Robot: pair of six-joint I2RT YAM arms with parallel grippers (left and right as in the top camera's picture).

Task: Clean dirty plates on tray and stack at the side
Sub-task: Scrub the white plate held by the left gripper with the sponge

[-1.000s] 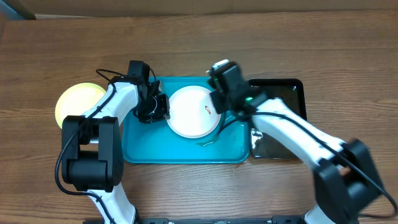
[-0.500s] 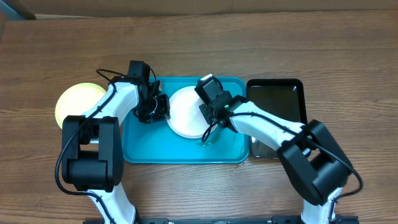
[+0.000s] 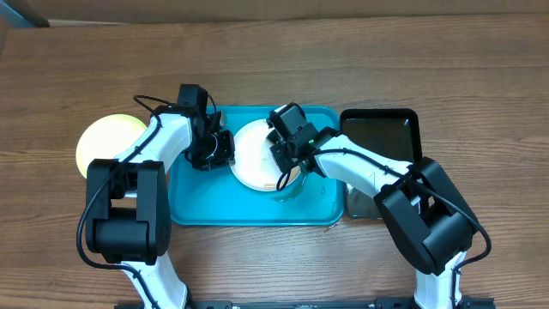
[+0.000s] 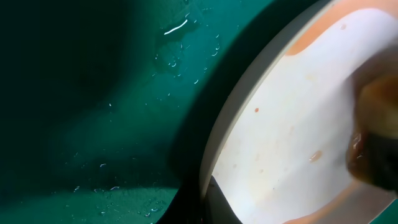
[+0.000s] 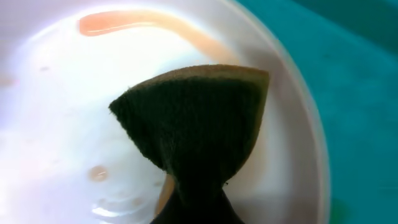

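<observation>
Overhead: white plate (image 3: 253,159) sits in the upper middle of the turquoise tray (image 3: 197,202). The left gripper (image 3: 214,148) is right at the plate's left rim, and whether it pinches the rim I cannot tell from here. The right gripper (image 3: 287,161) is over the plate's right half. Yellow-green plate (image 3: 101,142) lies on the table (image 3: 274,60), left of the tray. A black tray (image 3: 386,129) is just right of the turquoise one.

Left wrist: plate rim curves through the frame, with an orange smear (image 4: 317,34) near the top edge and droplets (image 4: 186,56) on the wet tray floor (fingers not clearly seen).

Right wrist: dark sponge (image 5: 193,124) is bunched tight at the bottom where the right gripper clamps it. It is pressed flat on the plate's inside, near the rim.
</observation>
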